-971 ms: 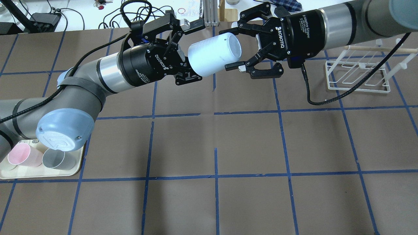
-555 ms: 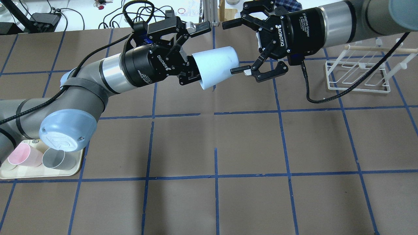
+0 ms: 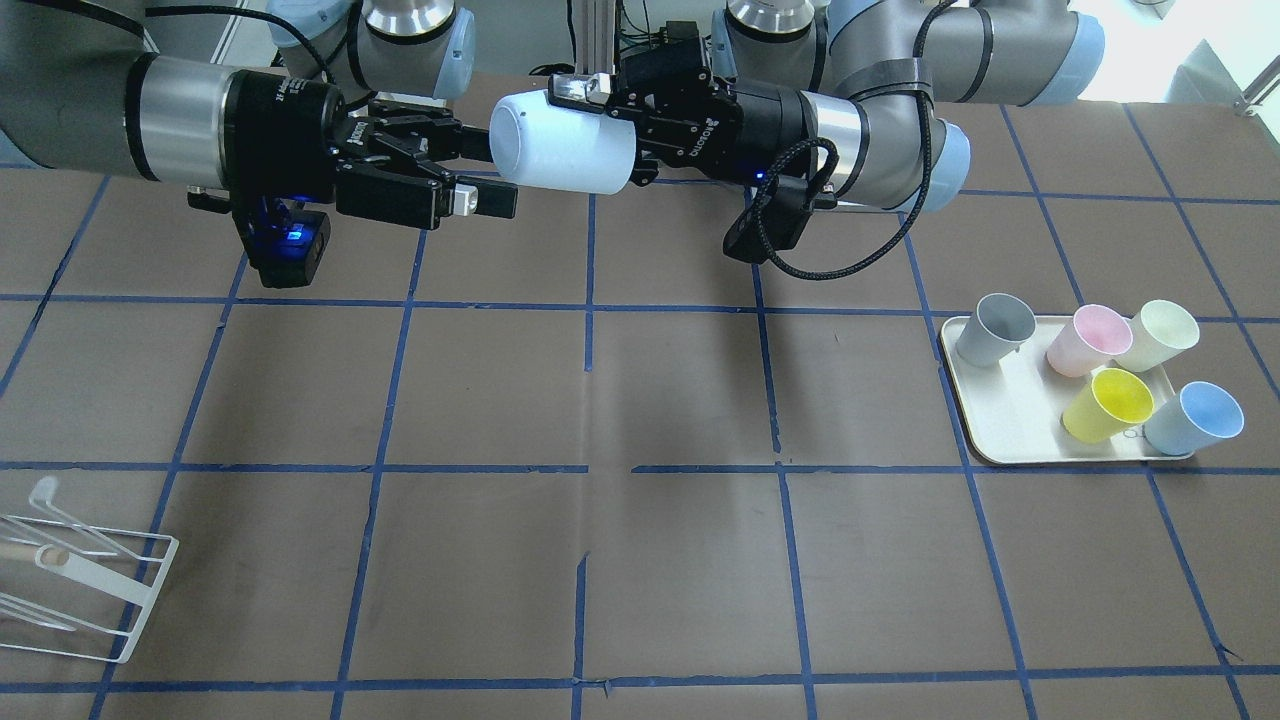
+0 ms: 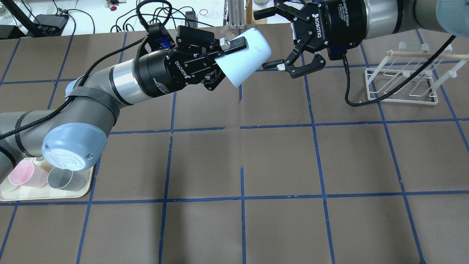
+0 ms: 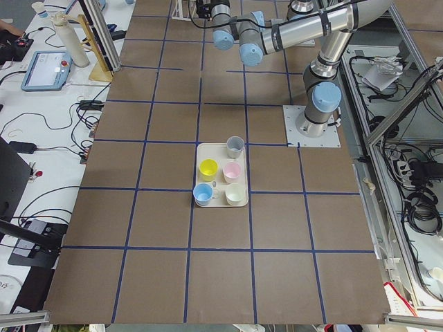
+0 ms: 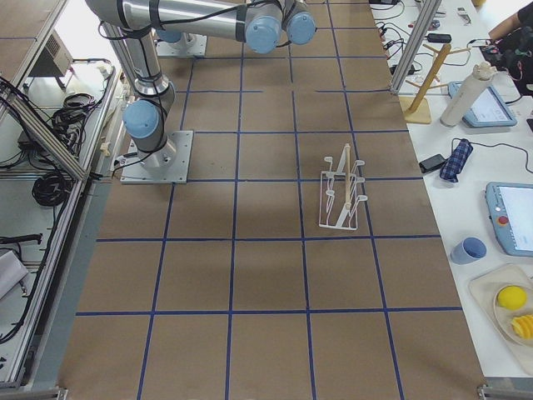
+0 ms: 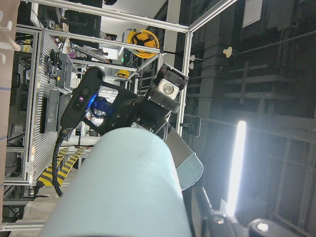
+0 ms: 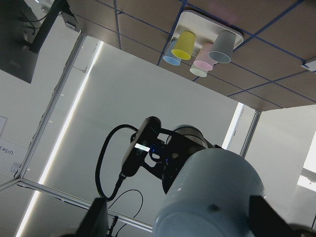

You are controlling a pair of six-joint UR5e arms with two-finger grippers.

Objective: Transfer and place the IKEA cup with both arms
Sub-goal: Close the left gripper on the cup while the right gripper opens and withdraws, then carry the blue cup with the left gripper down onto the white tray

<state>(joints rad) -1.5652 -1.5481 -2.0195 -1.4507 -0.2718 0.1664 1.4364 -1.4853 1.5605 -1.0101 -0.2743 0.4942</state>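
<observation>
Above the table's far edge: left arm (image 4: 91, 95) reaches in w/ left gripper (image 4: 229, 60) jaws clamped on the IKEA cup (image 4: 245, 53), held sideways in mid-air. Right gripper (image 4: 263, 40), jaws wide apart, sits just beside the cup's base.

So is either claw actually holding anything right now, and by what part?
Yes. The left claw holds the small pale-blue tapered plastic cup by its wide open end, base pointing away. The right claw is open and not gripping it.
</observation>
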